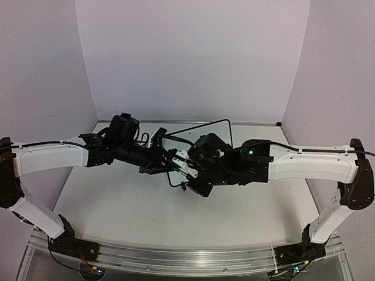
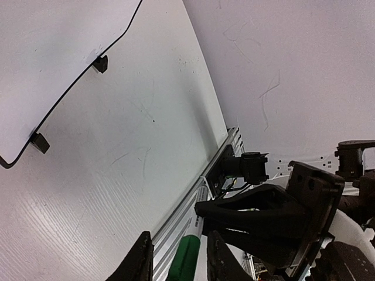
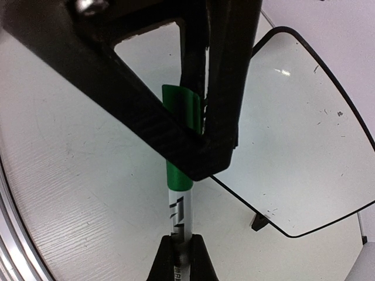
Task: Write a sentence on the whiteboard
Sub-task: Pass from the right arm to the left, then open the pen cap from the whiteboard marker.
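A: Whiteboard (image 1: pixel 212 129) edges first: where do they lie from the hands?
B: Just beyond both hands, toward the back wall (image 1: pixel 193 58). It is propped on two black feet (image 2: pixel 101 63), and its rounded near corner shows close past the right hand (image 3: pixel 180 252).
A: Room to move?
B: Bare surface (image 1: pixel 129 205) runs from the hands back to the metal rail (image 1: pixel 187 254) by the arm bases.
A: And the grips?
B: The right hand is clamped on the white barrel of the marker (image 3: pixel 177 205). The left hand (image 2: pixel 179 246) straddles the green cap (image 2: pixel 186 262), fingers slightly spread, with a sliver showing on each side. Whether they pinch it I cannot tell.
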